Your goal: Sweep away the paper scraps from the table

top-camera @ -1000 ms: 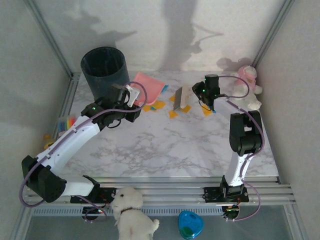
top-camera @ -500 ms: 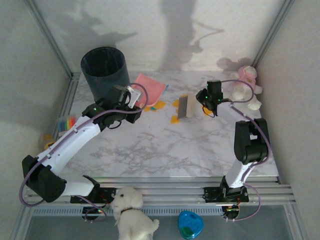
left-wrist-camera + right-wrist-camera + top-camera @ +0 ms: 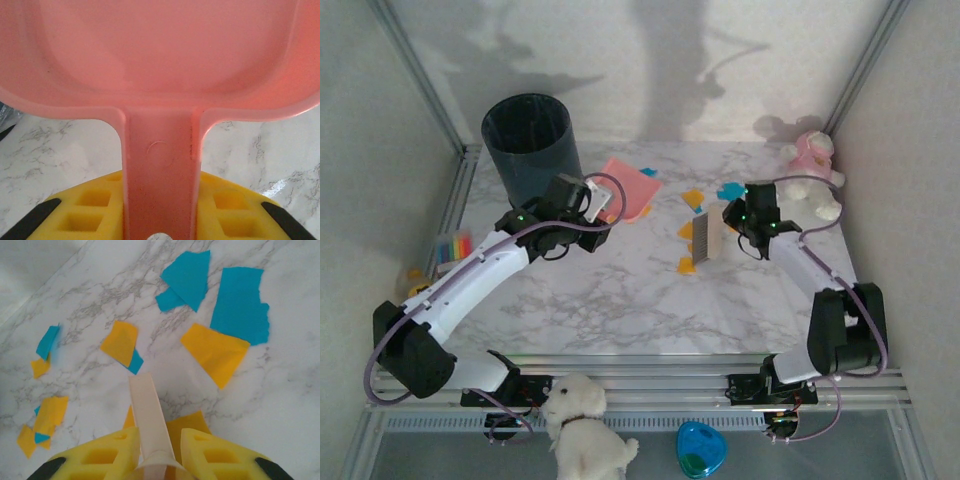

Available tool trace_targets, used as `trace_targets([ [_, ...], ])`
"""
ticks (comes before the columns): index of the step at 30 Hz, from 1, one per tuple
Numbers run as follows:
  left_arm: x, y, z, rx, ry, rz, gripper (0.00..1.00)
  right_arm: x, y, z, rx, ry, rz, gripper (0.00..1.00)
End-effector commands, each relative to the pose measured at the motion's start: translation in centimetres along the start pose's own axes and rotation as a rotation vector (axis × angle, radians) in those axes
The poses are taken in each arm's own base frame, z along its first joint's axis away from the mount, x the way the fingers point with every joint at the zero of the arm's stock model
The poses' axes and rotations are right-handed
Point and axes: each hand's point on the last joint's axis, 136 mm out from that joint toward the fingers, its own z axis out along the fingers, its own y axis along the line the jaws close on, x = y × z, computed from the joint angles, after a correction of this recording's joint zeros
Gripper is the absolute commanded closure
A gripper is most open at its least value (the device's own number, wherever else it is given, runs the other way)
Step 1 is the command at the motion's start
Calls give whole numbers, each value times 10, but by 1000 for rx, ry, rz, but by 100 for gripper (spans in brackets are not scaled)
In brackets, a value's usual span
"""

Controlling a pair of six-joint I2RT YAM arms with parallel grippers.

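My left pincer (image 3: 160, 220) is clamped tight on the pink dustpan's (image 3: 160, 60) handle, near the bench's (image 3: 620, 290) far edge, left of middle. The paper scraps (image 3: 216, 352) lie scattered just ahead of my right pincer (image 3: 150, 457), which is closed on the brush (image 3: 705, 236) handle.

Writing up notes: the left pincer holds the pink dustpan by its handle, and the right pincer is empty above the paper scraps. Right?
Not quite. The right pincer is not empty: the right wrist view shows it shut on a brush handle above the paper scraps. The left pincer does hold the pink dustpan by its handle.
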Motion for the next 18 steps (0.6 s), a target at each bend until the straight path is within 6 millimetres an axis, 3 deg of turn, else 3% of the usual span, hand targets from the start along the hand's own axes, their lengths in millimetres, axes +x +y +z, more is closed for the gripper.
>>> trace_targets([
  [1, 3, -6, 2, 14, 13, 29, 100, -5, 4, -18, -19, -32, -39, 100],
  [5, 5, -10, 4, 20, 21, 34, 100, -23, 24, -32, -82, -74, -49, 100],
  [9, 8, -13, 6, 23, 32, 36, 100, -41, 44, -34, -140, -95, -63, 100],
  [18, 19, -19, 7, 22, 56, 35, 100, -84, 78, 4, -229, -86, -39, 100],
])
